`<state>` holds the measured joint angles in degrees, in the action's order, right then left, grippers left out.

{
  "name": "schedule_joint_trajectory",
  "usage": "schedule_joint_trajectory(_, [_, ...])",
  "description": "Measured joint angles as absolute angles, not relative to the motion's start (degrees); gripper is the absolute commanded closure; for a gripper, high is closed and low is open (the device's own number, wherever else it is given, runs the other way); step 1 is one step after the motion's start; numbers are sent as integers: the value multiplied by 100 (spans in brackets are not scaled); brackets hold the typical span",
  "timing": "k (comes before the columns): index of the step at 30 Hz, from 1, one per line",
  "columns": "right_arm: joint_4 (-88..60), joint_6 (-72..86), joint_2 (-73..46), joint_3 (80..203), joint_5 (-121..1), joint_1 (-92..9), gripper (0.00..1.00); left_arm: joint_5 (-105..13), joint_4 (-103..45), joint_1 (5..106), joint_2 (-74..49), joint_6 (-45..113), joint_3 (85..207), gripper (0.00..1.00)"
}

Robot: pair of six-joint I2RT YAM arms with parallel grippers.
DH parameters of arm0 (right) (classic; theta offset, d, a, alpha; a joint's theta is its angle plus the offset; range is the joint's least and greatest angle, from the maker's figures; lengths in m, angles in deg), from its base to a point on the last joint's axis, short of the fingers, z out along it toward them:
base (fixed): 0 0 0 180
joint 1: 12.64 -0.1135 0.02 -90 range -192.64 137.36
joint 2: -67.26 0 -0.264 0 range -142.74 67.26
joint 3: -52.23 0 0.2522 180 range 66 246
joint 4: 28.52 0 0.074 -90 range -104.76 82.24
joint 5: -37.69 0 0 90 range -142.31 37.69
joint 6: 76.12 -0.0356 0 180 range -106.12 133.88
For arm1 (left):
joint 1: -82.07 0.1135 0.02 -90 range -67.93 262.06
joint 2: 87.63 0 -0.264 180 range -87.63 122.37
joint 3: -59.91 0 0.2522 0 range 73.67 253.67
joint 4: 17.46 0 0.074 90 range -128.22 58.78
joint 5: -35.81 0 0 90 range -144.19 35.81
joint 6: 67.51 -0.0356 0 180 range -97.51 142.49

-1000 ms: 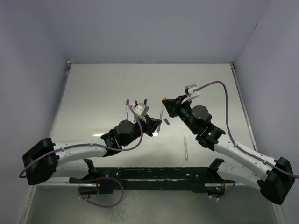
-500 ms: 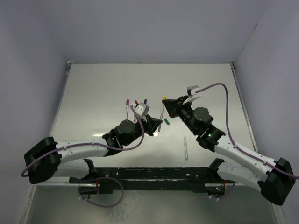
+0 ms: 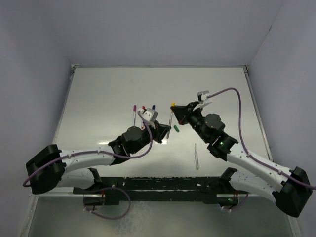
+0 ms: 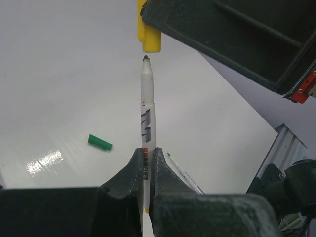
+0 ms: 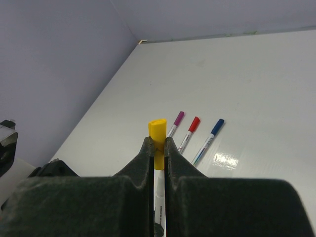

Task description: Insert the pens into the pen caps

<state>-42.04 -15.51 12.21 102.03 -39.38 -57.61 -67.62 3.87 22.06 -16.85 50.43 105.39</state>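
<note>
The left gripper (image 4: 146, 160) is clamped on the lower part of a pen (image 4: 146, 108) and aims its bare tip at the yellow cap (image 4: 149, 37), which is pinched by the right gripper (image 5: 158, 148), surely so that they can be joined in the air. Tip and cap are in line and just apart. The left arm (image 3: 89, 159) and the right arm (image 3: 256, 165) stretch inward over the table (image 3: 98, 98), wrists facing each other.

White table (image 3: 108, 98) bears three capped pens (image 5: 190, 129), a green cap (image 4: 100, 142), one bare pen (image 3: 196, 156)

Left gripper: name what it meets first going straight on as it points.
Probably the yellow cap in the right gripper: the pen in the left gripper ends just short of it, seemingly aligned.
</note>
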Motion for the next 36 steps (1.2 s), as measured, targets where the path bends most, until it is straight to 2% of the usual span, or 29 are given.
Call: schedule_joint_trajectory(36, [-4552, -1562, 1037, 10050, -4004, -5761, 100, -6699, 337, 2232, -1816, 5196, 10483, 100])
